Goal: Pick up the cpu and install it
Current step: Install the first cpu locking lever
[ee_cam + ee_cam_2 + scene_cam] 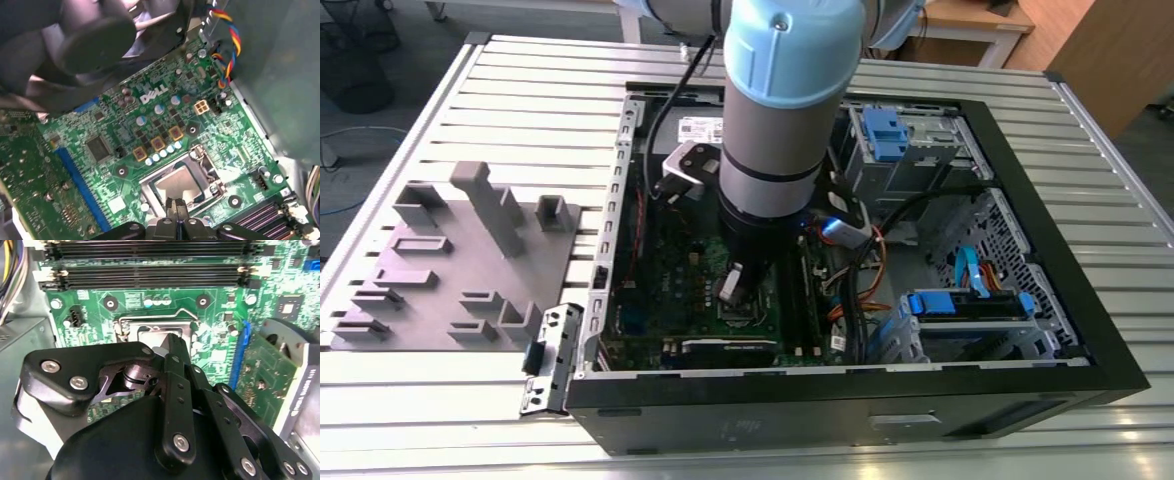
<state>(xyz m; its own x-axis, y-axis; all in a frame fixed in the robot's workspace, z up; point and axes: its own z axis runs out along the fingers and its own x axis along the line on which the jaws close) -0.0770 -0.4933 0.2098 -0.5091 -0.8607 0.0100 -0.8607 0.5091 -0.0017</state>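
The cpu [176, 184] is a silver-grey square lying flat inside the metal-framed socket [200, 155] on the green motherboard [107, 182]. In the second wrist view the cpu [152, 334] shows just past the black fingers [175, 347]. My gripper [175, 204] hangs directly over the near edge of the cpu, fingertips pressed together with nothing between them. Whether they touch the chip I cannot tell. In the exterior view the gripper [734, 288] reaches down into the open computer case [1014, 260], over the motherboard [674, 270].
Memory slots [150, 275] run beside the socket, and a blue expansion slot [82, 187] lies on its other side. Coloured cables [231, 42] hang by the case wall. A grey plastic tray [454, 260] rests on the slatted table at the exterior view's left.
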